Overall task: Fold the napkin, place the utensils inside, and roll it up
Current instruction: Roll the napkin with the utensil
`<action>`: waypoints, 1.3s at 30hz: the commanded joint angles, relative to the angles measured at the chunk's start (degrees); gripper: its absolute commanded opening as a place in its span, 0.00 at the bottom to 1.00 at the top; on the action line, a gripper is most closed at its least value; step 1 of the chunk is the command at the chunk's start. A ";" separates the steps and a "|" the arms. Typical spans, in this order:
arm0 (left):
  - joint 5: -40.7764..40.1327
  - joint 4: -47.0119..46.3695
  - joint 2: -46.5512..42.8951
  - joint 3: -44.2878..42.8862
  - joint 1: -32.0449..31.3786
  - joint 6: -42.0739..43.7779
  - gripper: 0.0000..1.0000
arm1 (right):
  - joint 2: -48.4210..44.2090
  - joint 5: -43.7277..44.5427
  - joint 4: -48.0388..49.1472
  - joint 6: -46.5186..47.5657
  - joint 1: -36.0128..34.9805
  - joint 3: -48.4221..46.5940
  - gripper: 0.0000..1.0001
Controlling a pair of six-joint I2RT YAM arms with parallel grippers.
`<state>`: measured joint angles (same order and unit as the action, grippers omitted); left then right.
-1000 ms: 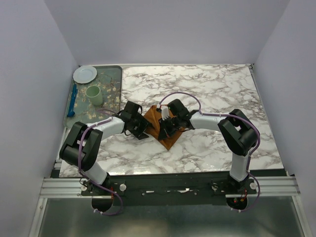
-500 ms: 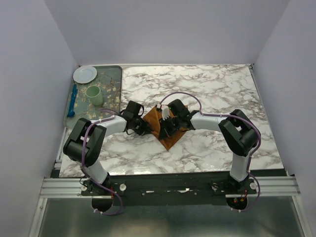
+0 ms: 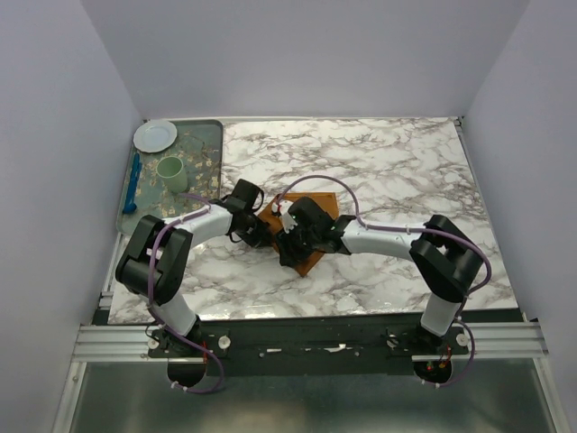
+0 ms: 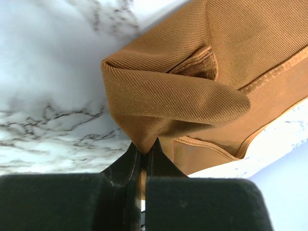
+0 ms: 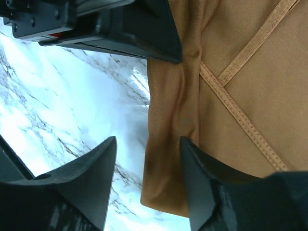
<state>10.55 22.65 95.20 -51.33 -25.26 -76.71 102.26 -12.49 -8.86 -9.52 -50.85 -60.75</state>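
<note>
Marble, white with grey veining, makes up the table (image 3: 388,162), the largest thing we see. Along its left edge, reaching into the far-left corner, lies a greenish patterned tray (image 3: 219,153).

The rust-orange napkin (image 3: 309,260) lies near the middle of the table, somewhat closer to the near edge than to the far one. It is folded over on itself, with one corner aimed at the near edge.

At the napkin's left side is the left gripper (image 4: 144,147). We see its fingers pressed together on a bunched fold of the cloth, which puckers up from the marble where they pinch it.

Just beside it hovers the right gripper (image 5: 147,142), fingers well parted and gripping nothing. One finger (image 5: 211,192) is over the cloth and the other over bare marble, and the napkin's doubled edge runs beneath the gap. Stitched hems cross the cloth there.

On the tray we find a white plate (image 3: 155,135) at its far end and a pale green cup (image 3: 171,173) nearer its middle. A slim blue utensil (image 3: 134,183) lies along its left rim.
</note>
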 commanded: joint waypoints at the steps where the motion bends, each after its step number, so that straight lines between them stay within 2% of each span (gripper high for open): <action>1: -3.17 8.02 -0.63 0.18 -0.32 0.24 0.00 | -1.45 12.14 -0.89 1.86 -3.81 -0.59 0.65; 7: -2.55 8.72 -1.59 0.09 -0.41 -0.29 0.00 | 1.63 18.64 -0.19 4.67 -7.42 -3.14 0.66; 19: -0.62 9.43 -2.30 -0.17 -0.41 -0.90 0.00 | 6.64 26.81 3.41 5.83 -11.11 -3.94 0.52; 22: 0.61 9.42 -2.73 0.00 -0.41 -1.16 0.00 | 7.52 29.97 4.82 4.61 -11.29 -2.62 0.45; 25: 0.70 9.34 -3.26 0.18 -0.32 -1.08 0.00 | 8.22 31.29 5.35 3.55 -11.29 -1.39 0.28; 26: 0.62 9.34 -3.44 0.27 -0.32 -0.99 0.00 | 7.96 31.13 6.48 3.37 -11.29 0.09 0.17; 29: 1.67 8.46 -3.53 0.79 -0.32 0.15 0.00 | 7.61 28.67 8.16 3.28 -11.29 1.51 0.04; 30: 2.19 7.07 -3.44 1.05 -0.23 0.68 0.00 | 8.21 27.79 8.16 3.37 -11.29 1.43 0.01; 34: 3.95 3.02 -3.17 2.46 1.34 5.24 0.00 | 8.92 20.86 8.25 3.02 -11.20 1.34 0.01; 35: 4.30 1.88 -3.61 3.86 1.87 6.38 0.04 | 9.01 19.54 8.33 2.93 -11.11 1.34 0.01; 36: 4.48 -0.66 -4.22 4.74 2.92 6.83 0.15 | 9.19 18.13 8.34 2.75 -11.03 1.42 0.01; 38: 5.01 -2.96 -6.51 6.93 3.98 7.71 0.30 | 9.10 15.05 8.42 1.96 -10.42 2.04 0.01; 39: 5.10 -4.10 -7.30 7.38 4.33 8.84 0.41 | 9.19 14.00 8.42 1.61 -10.15 2.30 0.00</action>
<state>13.41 23.20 91.24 -48.16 -22.63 -72.88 107.79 10.85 1.08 -5.76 -61.67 -61.52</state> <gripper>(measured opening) 0.217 0.024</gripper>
